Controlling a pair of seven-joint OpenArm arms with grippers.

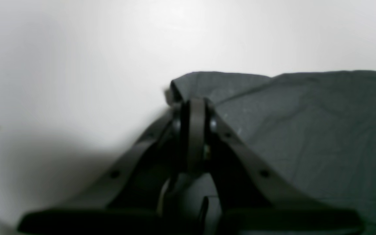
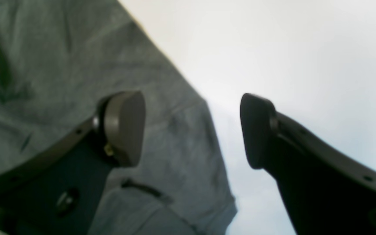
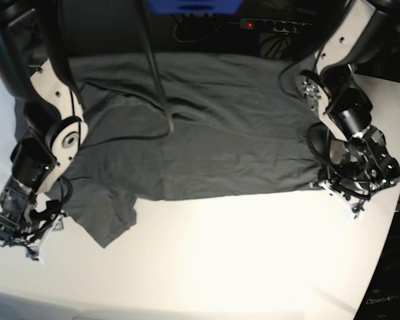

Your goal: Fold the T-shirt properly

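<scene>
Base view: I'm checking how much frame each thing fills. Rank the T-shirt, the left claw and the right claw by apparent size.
1. T-shirt, by far the largest.
2. Left claw and right claw: both look about alike, partly merged with their wrists, so I won't rank them.

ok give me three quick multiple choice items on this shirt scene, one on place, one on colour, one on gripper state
1. Where does the soft dark charcoal-grey T-shirt lie?
A. spread on the white table
B. hanging from a rail
C. in a basket

2. What colour is the table?
A. black
B. white
C. green

3. How does the right gripper stand?
A. shut on the cloth
B. out of view
C. open, over the shirt's edge

Answers: 1 A, the base view shows it spread there; 2 B, bare surface is white; 3 C, its wrist view shows the pads wide apart.
</scene>
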